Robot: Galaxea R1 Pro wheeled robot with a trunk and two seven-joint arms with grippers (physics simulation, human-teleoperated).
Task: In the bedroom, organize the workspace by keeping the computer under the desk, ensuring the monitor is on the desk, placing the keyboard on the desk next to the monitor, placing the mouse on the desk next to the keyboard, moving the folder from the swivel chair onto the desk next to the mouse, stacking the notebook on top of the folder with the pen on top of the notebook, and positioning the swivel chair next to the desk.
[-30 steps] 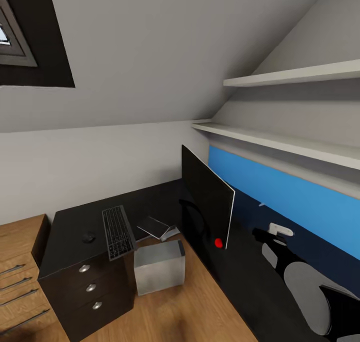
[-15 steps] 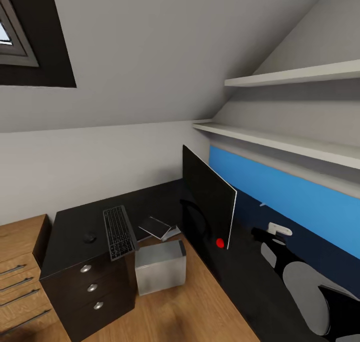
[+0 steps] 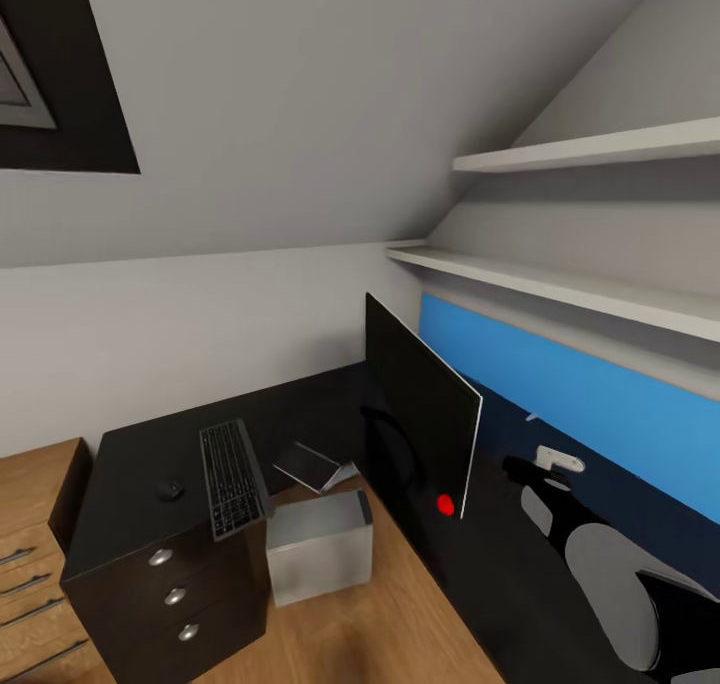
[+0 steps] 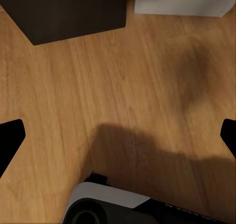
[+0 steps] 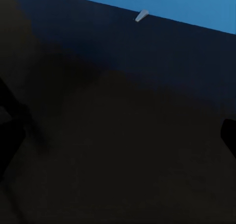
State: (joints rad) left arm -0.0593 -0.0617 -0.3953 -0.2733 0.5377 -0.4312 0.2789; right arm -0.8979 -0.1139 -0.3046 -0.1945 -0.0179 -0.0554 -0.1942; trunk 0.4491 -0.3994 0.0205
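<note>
Desk [image 3: 130,464] carries keyboard [image 3: 232,478] with mouse [image 3: 169,488] just beside it; monitor [image 3: 420,409] upright on the desk's long wing before the blue wall panel [image 3: 600,404]; computer [image 3: 318,546] on the floor by the drawer unit; notebook [image 3: 312,464] on desk behind it; left gripper [image 4: 118,135] spread wide, empty, above wooden floor [image 4: 123,86]; right gripper [image 5: 118,135] spread wide, empty, above the desk top.

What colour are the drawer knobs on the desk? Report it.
Silver, round knobs on the black desk, clearest in the head view.

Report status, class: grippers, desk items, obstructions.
Both grippers open, empty. Keyboard, mouse, monitor on desk; computer on floor beside the drawers. Nothing obstructing.
</note>
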